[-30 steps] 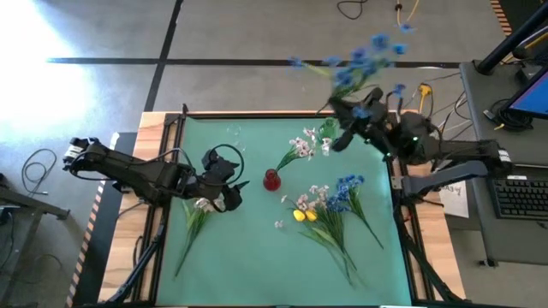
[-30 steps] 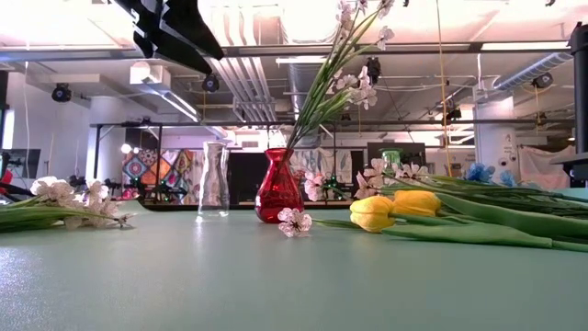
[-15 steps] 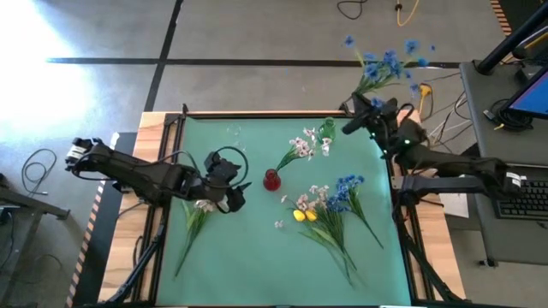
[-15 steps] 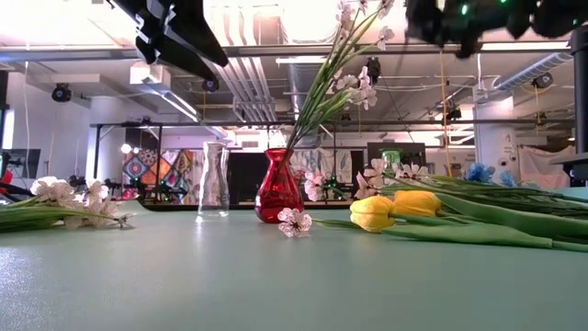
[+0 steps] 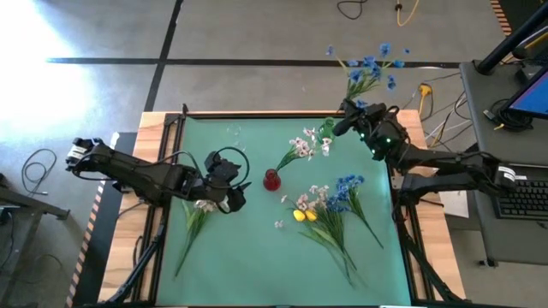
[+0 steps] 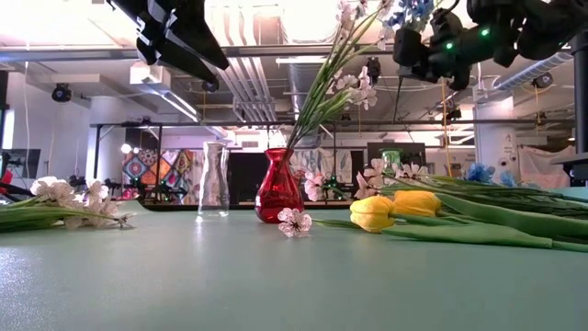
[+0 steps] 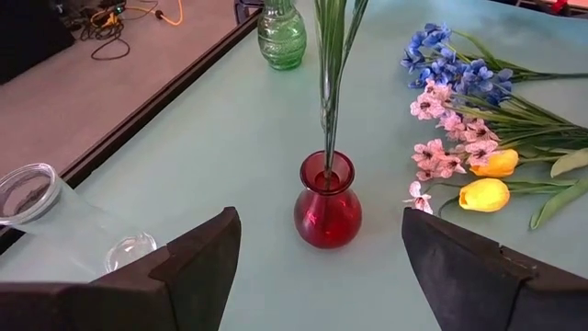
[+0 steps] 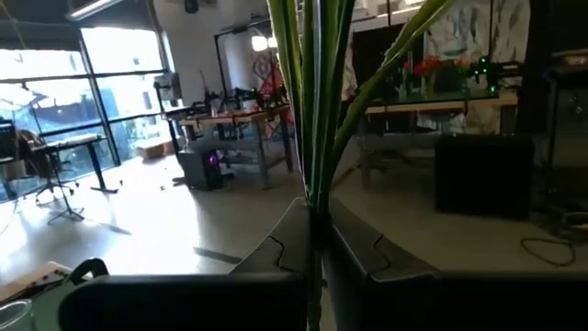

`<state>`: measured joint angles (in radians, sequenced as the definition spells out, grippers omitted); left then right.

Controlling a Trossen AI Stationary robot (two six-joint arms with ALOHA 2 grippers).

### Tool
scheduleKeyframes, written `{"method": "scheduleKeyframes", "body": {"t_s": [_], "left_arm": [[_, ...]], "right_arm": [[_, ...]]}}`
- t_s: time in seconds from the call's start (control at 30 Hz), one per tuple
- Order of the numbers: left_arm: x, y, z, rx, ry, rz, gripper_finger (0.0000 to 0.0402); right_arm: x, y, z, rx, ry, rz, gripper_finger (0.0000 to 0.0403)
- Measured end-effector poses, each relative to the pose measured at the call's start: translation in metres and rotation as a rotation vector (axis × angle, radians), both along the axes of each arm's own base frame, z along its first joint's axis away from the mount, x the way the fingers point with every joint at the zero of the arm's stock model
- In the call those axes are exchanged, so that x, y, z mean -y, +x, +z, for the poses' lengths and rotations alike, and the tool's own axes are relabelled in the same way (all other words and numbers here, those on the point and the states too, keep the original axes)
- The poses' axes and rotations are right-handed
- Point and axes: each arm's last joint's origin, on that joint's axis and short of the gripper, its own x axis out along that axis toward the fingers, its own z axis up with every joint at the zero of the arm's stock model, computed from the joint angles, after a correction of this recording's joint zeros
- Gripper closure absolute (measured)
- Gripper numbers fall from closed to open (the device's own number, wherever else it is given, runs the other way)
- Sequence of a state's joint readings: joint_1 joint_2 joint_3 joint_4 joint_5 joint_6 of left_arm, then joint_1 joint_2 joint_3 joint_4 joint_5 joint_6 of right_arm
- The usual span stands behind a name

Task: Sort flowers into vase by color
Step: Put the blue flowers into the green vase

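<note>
Far left of the table, a pinkish-white spray point(image 5: 195, 216) lies flat, with the left gripper point(image 5: 229, 193) held high to the right of its blossoms; the left wrist view shows its fingers point(image 7: 197, 267) spread wide around nothing. From overhead the clear vase point(image 6: 213, 180) barely shows, but the low view has it upright beside the red vase point(image 5: 271, 180), which holds pink blossoms. Tulips point(image 5: 300, 216) and blue flowers point(image 5: 346, 190) lie right of that. At the back edge, the right gripper point(image 5: 349, 121) is clamped on a blue flower bunch point(image 5: 366, 70).
</note>
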<state>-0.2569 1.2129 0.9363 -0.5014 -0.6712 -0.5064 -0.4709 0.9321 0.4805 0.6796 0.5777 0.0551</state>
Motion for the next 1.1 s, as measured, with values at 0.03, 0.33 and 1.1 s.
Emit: {"method": "scheduleKeyframes", "body": {"t_s": [0.03,0.33,1.1], "left_arm": [[0.000,0.000,0.000,0.000,0.000,0.000,0.0116],[0.000,0.000,0.000,0.000,0.000,0.001,0.0116],[0.000,0.000,0.000,0.002,-0.002,0.002,0.0116]], "right_arm": [[0.000,0.000,0.000,-0.003,0.001,0.000,0.0390],[0.003,0.003,-0.009,-0.012,0.045,-0.067,0.0390],[0.014,0.024,-0.041,-0.047,0.137,-0.095,0.0390]]}}
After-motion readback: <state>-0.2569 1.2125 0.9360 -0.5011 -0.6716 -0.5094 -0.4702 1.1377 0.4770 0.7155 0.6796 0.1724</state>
